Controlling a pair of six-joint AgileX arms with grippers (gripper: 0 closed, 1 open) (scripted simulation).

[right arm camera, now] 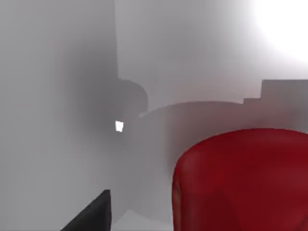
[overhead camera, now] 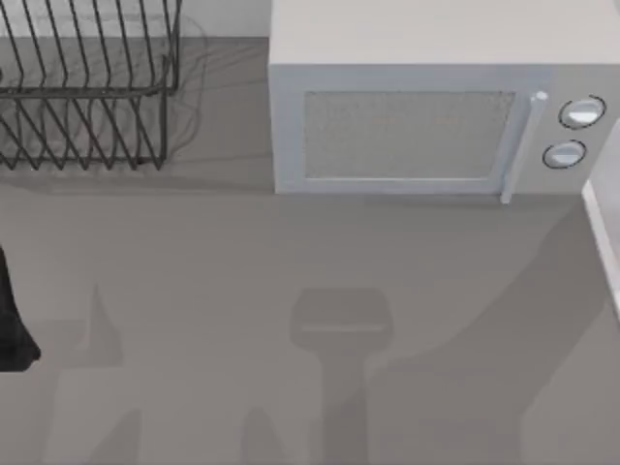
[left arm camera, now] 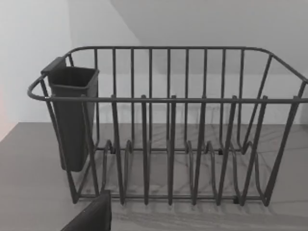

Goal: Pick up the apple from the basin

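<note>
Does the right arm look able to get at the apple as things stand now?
Probably yes. In the right wrist view the red apple sits very near that arm's camera against pale basin walls, with nothing between them. Whether the fingers are around it cannot be told.

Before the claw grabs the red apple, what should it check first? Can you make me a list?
1. Apple found: ok. The apple sits big and close in the right wrist view.
2. Apple inside pale walls: ok. A smooth pale basin wall rises around it.
3. Right claw open wide enough: cannot tell. Just one dark finger pokes in at the picture's edge.
4. Claw touching the apple: cannot tell. The finger sits apart from it in this view.
5. Left arm out of the way: ok. It is parked at the table's left edge, facing the dish rack.
6. Microwave shut: ok. Its door looks closed.
</note>
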